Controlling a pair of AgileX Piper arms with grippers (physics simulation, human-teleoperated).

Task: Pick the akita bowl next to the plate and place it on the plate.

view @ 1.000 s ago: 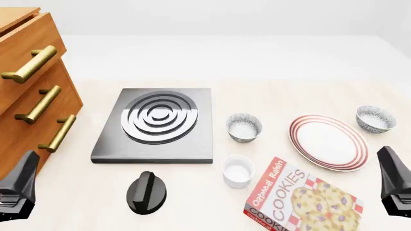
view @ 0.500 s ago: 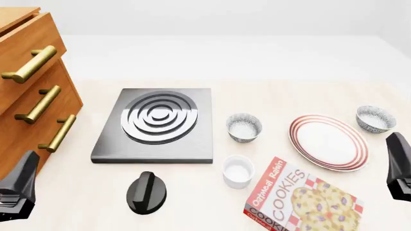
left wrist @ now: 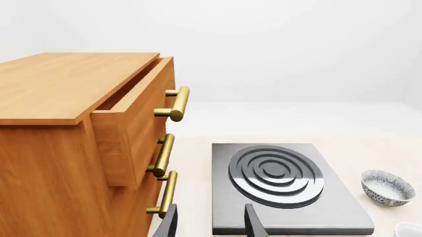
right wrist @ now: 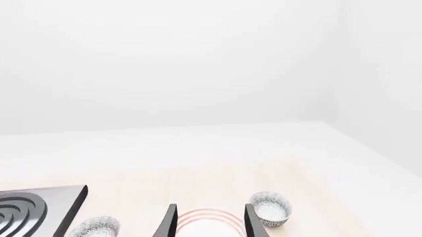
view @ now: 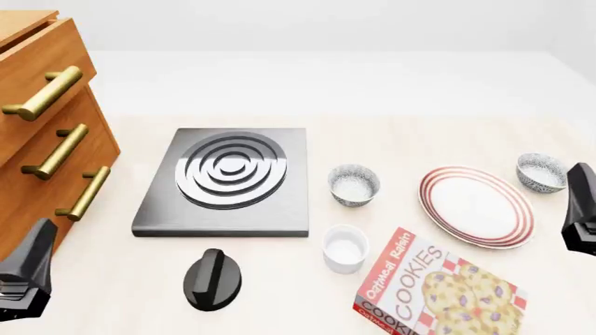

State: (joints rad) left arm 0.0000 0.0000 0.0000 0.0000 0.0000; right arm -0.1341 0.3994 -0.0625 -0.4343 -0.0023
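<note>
— Movement came only from the right gripper (view: 579, 209): over the last second it had climbed the right edge of the front view and drawn up beside the akita bowl (view: 541, 172).

— Which bowl, though? There were two speckled ones.

— That one sat at the far right of the table, just beside the plate's (view: 477, 206) far right rim but apart from it. The second speckled bowl (view: 354, 184) stood well left of the plate, between it and the stove burner (view: 227, 180). So I judged the approach was under way and no grasp had been made.

— And the claw itself?

— In the right wrist view its two fingers (right wrist: 169, 222) stood apart, nothing between them, with the plate (right wrist: 205, 224) framed in the gap and the akita bowl (right wrist: 270, 208) a little to one side. It needed to shift toward the bowl before descending.

— The arm's pose?

— Level-looking, aimed forward over the table, above the dishes.

— The other arm?

— The left gripper (view: 26, 276) had not budged from the near left corner, by the wooden drawers (view: 51, 132); its fingers (left wrist: 254, 224) were likewise parted and empty.
</note>
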